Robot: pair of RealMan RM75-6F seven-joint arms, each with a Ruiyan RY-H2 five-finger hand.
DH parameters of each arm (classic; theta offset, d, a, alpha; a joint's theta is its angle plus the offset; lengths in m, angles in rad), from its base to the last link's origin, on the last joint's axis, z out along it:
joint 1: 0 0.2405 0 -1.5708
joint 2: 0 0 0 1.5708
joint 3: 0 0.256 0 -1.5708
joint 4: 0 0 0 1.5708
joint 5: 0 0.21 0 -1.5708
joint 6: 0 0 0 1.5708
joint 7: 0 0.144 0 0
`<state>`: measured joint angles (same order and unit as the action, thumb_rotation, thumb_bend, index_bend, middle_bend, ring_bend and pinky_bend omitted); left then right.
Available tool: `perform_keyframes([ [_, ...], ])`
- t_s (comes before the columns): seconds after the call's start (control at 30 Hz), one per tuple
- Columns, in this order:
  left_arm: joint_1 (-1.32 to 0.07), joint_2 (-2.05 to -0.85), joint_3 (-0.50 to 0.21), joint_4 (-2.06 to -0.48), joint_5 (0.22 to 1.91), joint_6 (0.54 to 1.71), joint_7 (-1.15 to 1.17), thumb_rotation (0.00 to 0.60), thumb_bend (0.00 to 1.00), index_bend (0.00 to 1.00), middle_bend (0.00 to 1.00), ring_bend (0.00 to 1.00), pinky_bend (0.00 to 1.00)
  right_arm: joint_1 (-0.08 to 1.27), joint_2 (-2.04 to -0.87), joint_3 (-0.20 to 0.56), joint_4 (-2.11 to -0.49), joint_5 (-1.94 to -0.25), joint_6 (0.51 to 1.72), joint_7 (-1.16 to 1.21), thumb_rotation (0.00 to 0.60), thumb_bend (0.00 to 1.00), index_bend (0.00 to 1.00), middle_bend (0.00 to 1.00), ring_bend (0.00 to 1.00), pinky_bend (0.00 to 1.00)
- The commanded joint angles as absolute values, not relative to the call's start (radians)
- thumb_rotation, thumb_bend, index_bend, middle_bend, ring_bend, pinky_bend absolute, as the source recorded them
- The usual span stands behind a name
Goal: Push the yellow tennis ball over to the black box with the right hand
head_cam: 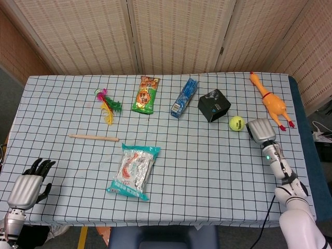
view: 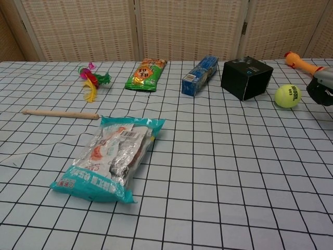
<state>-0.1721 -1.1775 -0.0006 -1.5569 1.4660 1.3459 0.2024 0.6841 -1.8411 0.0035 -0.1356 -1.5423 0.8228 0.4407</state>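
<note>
Ball (head_cam: 236,123) beside closed black box (head_cam: 213,105)

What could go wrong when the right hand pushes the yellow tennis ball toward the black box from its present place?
1. The right hand sits beside the tennis ball, not exactly in line with the black box; an off-centre push may roll the ball past the box.
2. The ball is round, so a hard push may make it bounce off the box.
3. The rubber chicken lies close behind the hand; pulling back could knock it.
</note>
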Motion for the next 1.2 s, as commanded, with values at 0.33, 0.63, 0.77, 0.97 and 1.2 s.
perform_keyframes([
  [0.33, -0.178, -1.185, -0.007, -1.551, 1.446, 1.332, 0.217, 0.6, 0.48, 0.15, 0.13, 0.05, 0.34, 0.708, -1.854, 0.006, -0.119, -1.539, 0.782, 0.45, 0.6, 0.92, 0.95, 0.83, 0.79, 0.81],
  [0.63, -0.185, -1.19, -0.013, -1.545, 1.424, 1.314, 0.226, 0.6, 0.48, 0.15, 0.13, 0.05, 0.34, 0.734, -1.878, -0.002, -0.109, -1.548, 0.739, 0.457, 0.6, 0.92, 0.95, 0.83, 0.79, 0.81],
  [0.77, -0.186, -1.191, -0.015, -1.543, 1.418, 1.311, 0.228, 0.6, 0.48, 0.15, 0.13, 0.05, 0.34, 0.74, -1.883, -0.005, -0.106, -1.552, 0.739, 0.461, 0.6, 0.92, 0.95, 0.83, 0.79, 0.81],
  [0.97, -0.19, -1.193, -0.015, -1.539, 1.409, 1.302, 0.231, 0.6, 0.48, 0.15, 0.13, 0.05, 0.34, 0.753, -1.891, -0.004, -0.103, -1.552, 0.74, 0.465, 0.6, 0.92, 0.95, 0.83, 0.79, 0.81],
  [1.2, -0.191, -1.194, -0.016, -1.538, 1.405, 1.301, 0.234, 0.6, 0.48, 0.15, 0.13, 0.05, 0.34, 0.76, -1.894, -0.003, -0.09, -1.551, 0.733, 0.443, 0.6, 0.92, 0.95, 0.83, 0.79, 0.81],
])
